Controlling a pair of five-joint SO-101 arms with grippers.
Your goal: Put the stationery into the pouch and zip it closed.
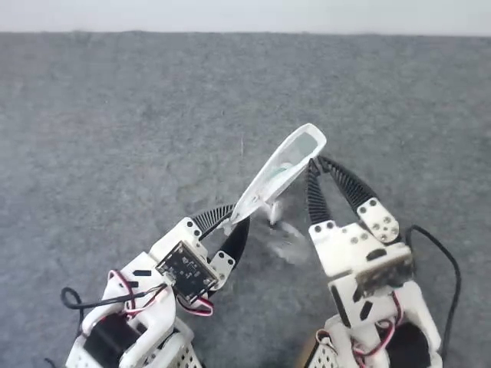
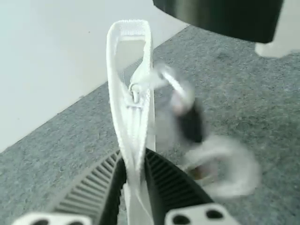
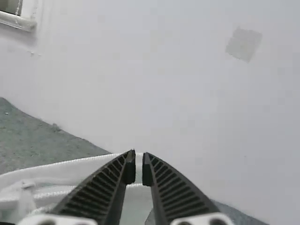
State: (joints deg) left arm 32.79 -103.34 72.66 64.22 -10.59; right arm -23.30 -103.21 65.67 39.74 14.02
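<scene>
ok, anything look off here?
Yes: the pouch is off the table, tilted, pinched between left end effector and right end effector; a blurred object hangs under it, possibly stationery, cannot tell.

high view looks down on the table (image 1: 92,115); left wrist view closely faces the pouch (image 2: 131,93), right wrist view mostly the white wall

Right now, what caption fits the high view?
Left tool and right tool hold the white pouch aloft over grey carpet.

No legible txt, labels, nos. or signs anywhere in view.
</scene>
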